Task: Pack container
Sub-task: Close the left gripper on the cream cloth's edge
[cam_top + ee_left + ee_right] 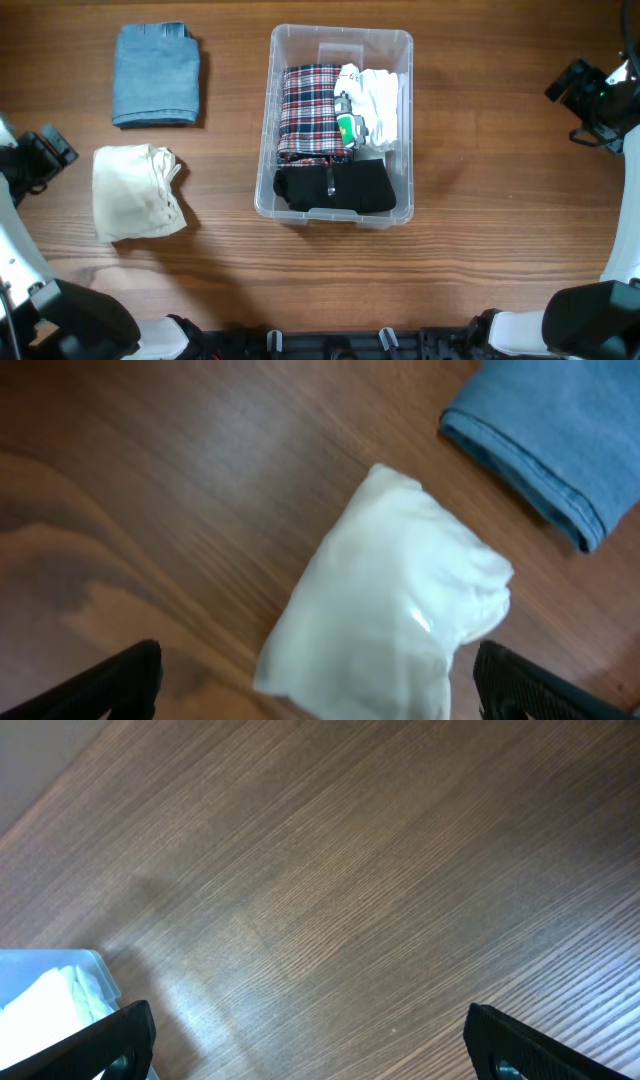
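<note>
Wooden table (500, 200) bears one container (340, 32), one blue cloth (155, 75), one cream cloth (135, 190); both end effectors (315, 685) (310, 1040) wide.

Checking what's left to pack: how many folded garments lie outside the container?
2. The blue garment lies left of the container, and the cream garment lies beside it, nearer the robot. None appear hidden on the table.
</note>
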